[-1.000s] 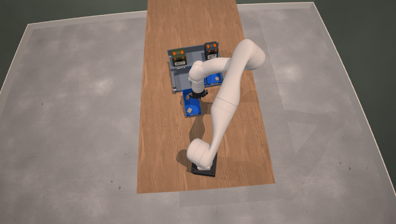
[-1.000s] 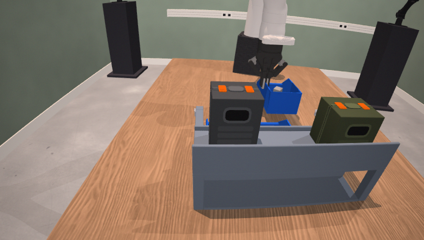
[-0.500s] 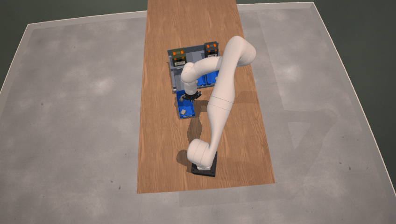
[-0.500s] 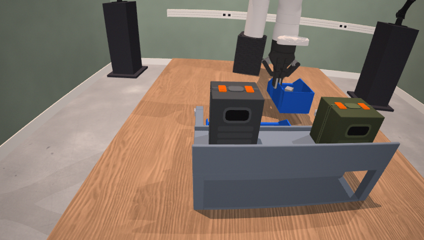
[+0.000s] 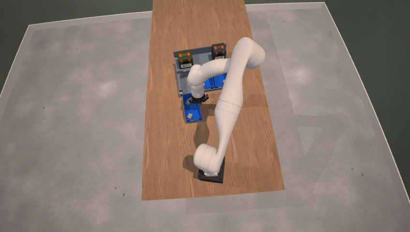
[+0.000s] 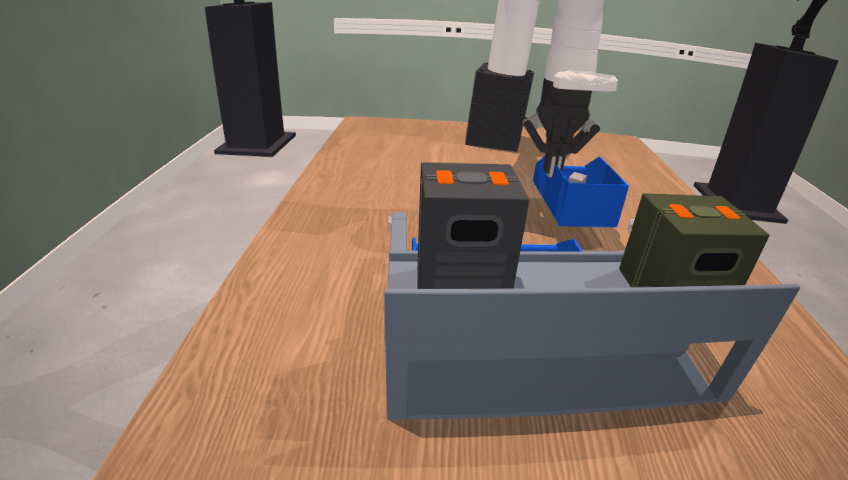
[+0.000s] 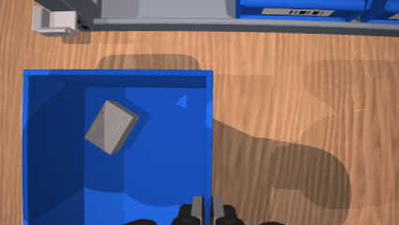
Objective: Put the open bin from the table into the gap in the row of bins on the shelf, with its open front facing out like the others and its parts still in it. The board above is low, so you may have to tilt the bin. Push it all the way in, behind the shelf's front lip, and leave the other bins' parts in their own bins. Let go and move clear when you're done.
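The open blue bin (image 5: pixel 192 110) (image 6: pixel 586 202) (image 7: pixel 164 155) is in front of the grey shelf (image 5: pixel 201 53) (image 6: pixel 535 321) (image 7: pixel 159 9), at the shelf's left end in the top view. It looks slightly raised and tilted above the table. A grey block part (image 5: pixel 190 115) (image 6: pixel 577 176) (image 7: pixel 111 127) lies inside it. My gripper (image 5: pixel 197 100) (image 6: pixel 556 166) (image 7: pixel 207 208) is shut on the bin's thin side wall. Two blue bins (image 5: pixel 220 80) (image 7: pixel 300 7) sit in the shelf row. The bare grey bay beside them is directly beyond the held bin.
A dark grey box (image 5: pixel 218 50) (image 6: pixel 470 226) and an olive box (image 5: pixel 183 58) (image 6: pixel 693 243) stand on the shelf's top board. Black pillars (image 6: pixel 246 71) (image 6: pixel 767 118) stand beside the wooden table (image 5: pixel 172 143). The arm's base (image 5: pixel 211 173) is near the table's front.
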`<move>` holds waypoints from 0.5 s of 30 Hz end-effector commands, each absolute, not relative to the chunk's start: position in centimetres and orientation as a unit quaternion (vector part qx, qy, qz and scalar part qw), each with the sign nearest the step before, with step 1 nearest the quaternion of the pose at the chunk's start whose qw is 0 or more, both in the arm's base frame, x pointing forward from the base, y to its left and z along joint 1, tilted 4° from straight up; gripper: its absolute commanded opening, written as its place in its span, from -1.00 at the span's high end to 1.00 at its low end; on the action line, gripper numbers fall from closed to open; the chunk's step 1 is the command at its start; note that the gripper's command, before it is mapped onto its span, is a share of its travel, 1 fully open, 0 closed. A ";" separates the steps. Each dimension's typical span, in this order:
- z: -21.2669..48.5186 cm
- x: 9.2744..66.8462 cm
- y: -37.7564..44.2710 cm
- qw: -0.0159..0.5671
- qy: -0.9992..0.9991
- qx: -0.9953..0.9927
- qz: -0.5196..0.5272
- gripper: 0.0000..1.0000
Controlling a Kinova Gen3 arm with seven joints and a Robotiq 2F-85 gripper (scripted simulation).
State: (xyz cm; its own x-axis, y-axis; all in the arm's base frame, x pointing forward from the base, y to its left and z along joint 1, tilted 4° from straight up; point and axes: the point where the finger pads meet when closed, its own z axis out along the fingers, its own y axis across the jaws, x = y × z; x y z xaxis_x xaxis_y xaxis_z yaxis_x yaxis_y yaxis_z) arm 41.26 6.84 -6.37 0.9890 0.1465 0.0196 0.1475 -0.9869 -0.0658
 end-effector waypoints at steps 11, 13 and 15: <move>-6.3 41.5 6.4 0.034 -0.074 -0.997 -0.009 0.80; -6.3 41.5 6.4 0.034 -0.074 -0.997 -0.009 0.80; -6.3 41.5 6.4 0.034 -0.074 -0.997 -0.009 0.80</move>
State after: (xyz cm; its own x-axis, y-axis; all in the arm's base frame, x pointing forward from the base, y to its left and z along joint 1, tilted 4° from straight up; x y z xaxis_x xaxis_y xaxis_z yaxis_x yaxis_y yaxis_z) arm 41.38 6.39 -6.40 0.9890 0.1468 0.0196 0.1477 -0.9868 -0.0656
